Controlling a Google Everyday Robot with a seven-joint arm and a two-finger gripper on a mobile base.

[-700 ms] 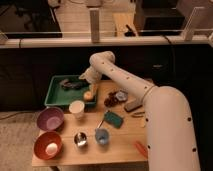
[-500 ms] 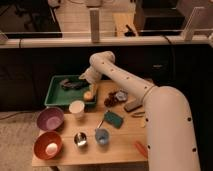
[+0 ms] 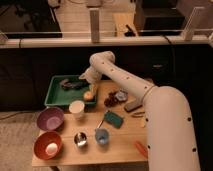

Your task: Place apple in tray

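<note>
The apple [image 3: 88, 95] is a small yellow-orange fruit lying inside the green tray [image 3: 55, 92], at its right front corner, just behind the white cup [image 3: 77, 108]. My gripper [image 3: 90, 86] hangs over the tray's right end, right above the apple and close to it. The white arm [image 3: 125, 80] reaches in from the lower right. A dark object [image 3: 72, 84] lies in the middle of the tray.
A purple bowl [image 3: 50, 119] and an orange-red bowl [image 3: 48, 145] stand at the front left. A metal cup [image 3: 80, 139], a blue cup [image 3: 101, 136], a green sponge [image 3: 114, 118], dark grapes [image 3: 111, 99] and a dark bar [image 3: 132, 105] lie on the wooden table [image 3: 120, 147].
</note>
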